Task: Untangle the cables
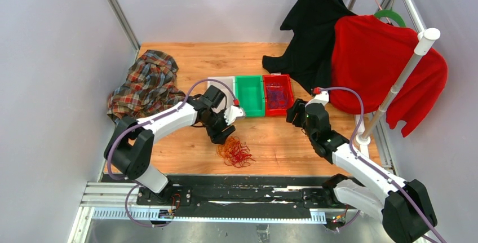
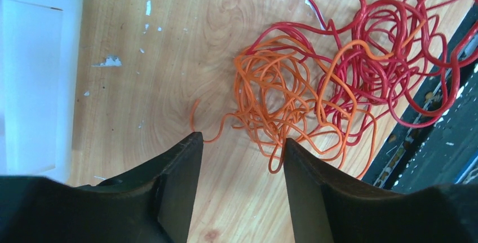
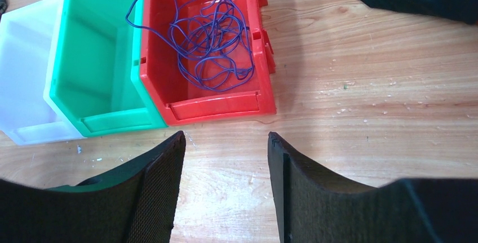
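Note:
A tangle of orange cables [image 2: 276, 93] and red cables [image 2: 394, 45] lies on the wooden table near its front edge; in the top view it is one small heap [image 1: 234, 151]. My left gripper [image 2: 242, 138] is open and empty, just behind the orange strands [image 1: 221, 136]. Purple-blue cables [image 3: 214, 34] lie coiled in the red bin [image 3: 256, 93], one loop hanging over the rim into the green bin [image 3: 59, 57]. My right gripper [image 3: 225, 136] is open and empty, in front of the red bin [image 1: 294, 111].
A white bin [image 1: 221, 80], the green bin [image 1: 250, 95] and the red bin [image 1: 278, 94] stand in a row mid-table. A plaid shirt [image 1: 144, 85] lies at the left. Black and red garments [image 1: 383, 57] hang on a rack at the right. A black rail [image 1: 237, 189] borders the front edge.

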`<state>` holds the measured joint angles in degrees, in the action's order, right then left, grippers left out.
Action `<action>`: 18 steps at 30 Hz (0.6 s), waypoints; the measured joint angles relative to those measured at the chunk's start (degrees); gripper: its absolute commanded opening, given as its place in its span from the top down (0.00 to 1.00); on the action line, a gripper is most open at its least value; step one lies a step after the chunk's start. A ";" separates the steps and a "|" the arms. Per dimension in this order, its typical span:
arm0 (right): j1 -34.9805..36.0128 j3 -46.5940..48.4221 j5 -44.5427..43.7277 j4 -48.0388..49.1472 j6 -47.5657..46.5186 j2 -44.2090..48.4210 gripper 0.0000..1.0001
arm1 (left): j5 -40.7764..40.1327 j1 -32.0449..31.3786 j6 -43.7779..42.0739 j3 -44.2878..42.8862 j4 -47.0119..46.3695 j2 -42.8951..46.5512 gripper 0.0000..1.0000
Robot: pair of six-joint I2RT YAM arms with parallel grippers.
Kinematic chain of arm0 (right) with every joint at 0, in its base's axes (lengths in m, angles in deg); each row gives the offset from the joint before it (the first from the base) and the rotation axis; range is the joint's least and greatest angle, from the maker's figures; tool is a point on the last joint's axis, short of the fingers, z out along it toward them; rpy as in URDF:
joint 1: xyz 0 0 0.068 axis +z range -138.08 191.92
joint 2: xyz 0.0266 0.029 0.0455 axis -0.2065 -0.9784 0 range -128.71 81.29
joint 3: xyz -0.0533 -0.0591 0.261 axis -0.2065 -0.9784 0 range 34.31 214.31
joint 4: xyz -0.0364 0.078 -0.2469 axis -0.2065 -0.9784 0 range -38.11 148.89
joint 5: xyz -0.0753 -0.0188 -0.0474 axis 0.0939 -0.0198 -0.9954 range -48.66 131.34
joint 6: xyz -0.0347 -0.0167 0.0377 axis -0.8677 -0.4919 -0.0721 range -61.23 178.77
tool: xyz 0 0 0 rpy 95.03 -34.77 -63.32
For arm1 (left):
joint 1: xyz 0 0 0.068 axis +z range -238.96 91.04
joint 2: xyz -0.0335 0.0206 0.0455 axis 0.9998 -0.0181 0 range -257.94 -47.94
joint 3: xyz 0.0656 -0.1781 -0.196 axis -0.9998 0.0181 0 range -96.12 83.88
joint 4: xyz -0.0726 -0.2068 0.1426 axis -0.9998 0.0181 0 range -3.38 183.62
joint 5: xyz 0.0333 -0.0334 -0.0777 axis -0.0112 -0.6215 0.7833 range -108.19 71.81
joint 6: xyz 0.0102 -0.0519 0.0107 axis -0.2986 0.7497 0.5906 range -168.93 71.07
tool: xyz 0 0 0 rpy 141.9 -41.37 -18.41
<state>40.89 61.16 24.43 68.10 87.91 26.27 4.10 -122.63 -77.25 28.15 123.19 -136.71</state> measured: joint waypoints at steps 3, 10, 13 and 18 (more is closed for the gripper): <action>0.00 0.00 0.02 -0.02 0.02 -0.02 0.48 | 0.48 0.00 0.11 0.74 -0.20 0.11 0.65; 1.05 0.13 0.35 0.00 0.02 -0.39 0.51 | 0.26 0.00 1.11 2.05 0.15 4.24 0.99; 2.54 0.74 0.85 0.59 -0.02 -0.92 0.46 | 0.26 0.00 1.38 0.20 2.40 7.65 0.99; 7.48 1.77 1.55 3.41 -0.87 -1.38 0.32 | 0.63 0.00 2.34 -7.89 8.22 12.44 0.99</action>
<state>48.36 62.93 25.98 71.51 87.04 24.89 4.73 -122.63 -74.91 20.26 131.41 -124.28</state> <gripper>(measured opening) 0.601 0.017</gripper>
